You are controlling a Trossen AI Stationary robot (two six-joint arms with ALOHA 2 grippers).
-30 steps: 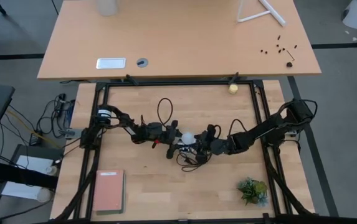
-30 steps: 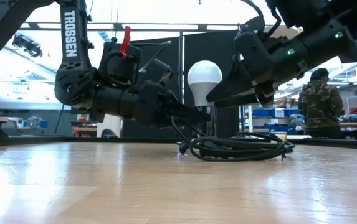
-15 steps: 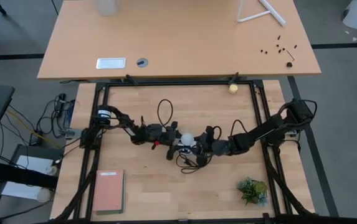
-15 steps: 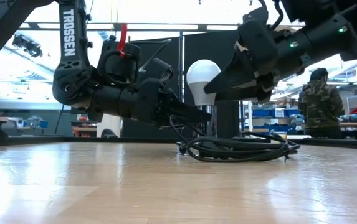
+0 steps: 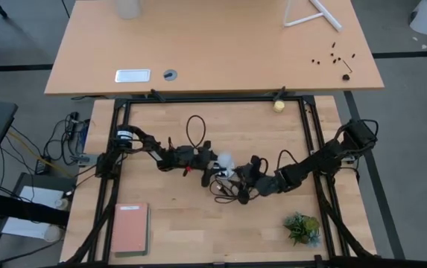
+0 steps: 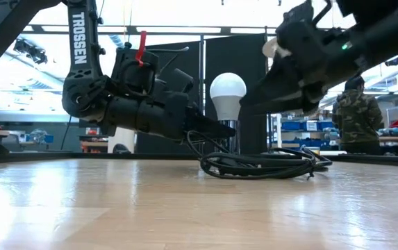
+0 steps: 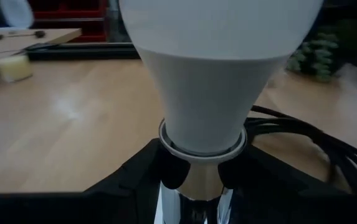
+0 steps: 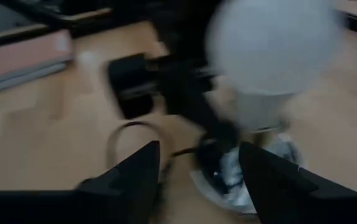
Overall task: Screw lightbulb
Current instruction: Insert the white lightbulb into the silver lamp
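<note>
The white frosted lightbulb [image 6: 227, 94] stands upright, base down, in a silver socket [image 7: 194, 200] near the table's middle; it also shows in the high view [image 5: 224, 158]. My left gripper [image 7: 194, 186] is shut on the socket just below the bulb, coming from the table's left [image 5: 212, 170]. My right gripper [image 8: 200, 171] is open and empty, a little to the bulb's right and nearer the table's front [image 5: 244, 179], with the bulb [image 8: 271, 56] ahead of its fingers. The socket's black cord [image 6: 261, 165] lies coiled on the table under the bulb. My left gripper pinches the silver socket's neck [image 7: 197, 186] between its two fingers [image 7: 166, 174], right under the bulb's base ring. The fingers come nearly level from the table's left. Socket and bulb stand upright in the hold; whether the socket rests on the table cannot be told.
A small yellowish cylinder [image 5: 279, 106], like a candle, stands at the table's far edge. A small green plant [image 5: 302, 227] stands at the near right and a pink book [image 5: 130, 228] at the near left. A person [image 6: 355, 114] stands in the room behind.
My right gripper, whose fingers were at the bulb half a second ago, has drawn back from it toward the table's near right and now stands clear of it. The bulb stays upright in the socket held by my left gripper.
</note>
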